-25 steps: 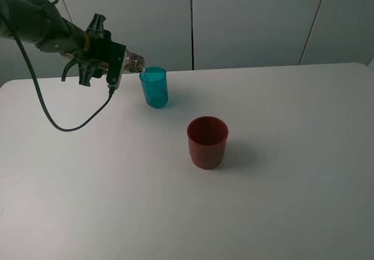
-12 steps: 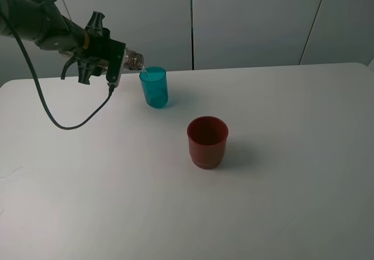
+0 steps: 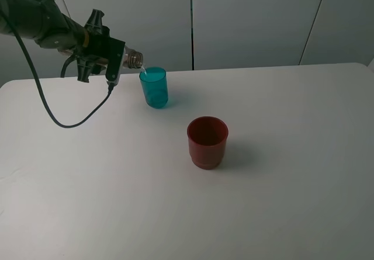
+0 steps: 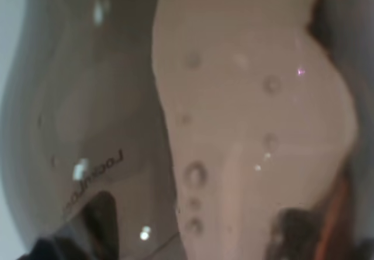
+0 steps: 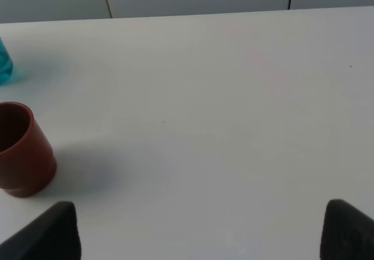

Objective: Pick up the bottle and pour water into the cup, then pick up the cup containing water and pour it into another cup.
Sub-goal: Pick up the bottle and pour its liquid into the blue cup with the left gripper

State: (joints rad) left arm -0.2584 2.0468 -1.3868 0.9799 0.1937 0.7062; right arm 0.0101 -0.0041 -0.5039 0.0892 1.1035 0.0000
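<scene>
Smoky grey-brown translucent plastic bottle [image 3: 134, 58] is lying nearly level, its neck tipping just above the small teal translucent tumbler's [image 3: 154, 87] rim. The left gripper [image 3: 114, 61] is clenching its body. The right gripper [image 5: 197, 234] is hanging with jaws spread, well apart from that tumbler.

Smoky bottle [image 3: 134, 58] tipped near-horizontal, neck just above rim of upright teal cup [image 3: 154, 88]; dark red cup [image 3: 207, 142] upright, apart.

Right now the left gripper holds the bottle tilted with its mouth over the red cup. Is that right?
No. The left gripper does hold the bottle tilted, but its mouth is over the teal cup, not the red cup, which stands apart. The exterior high view shows this.
</scene>
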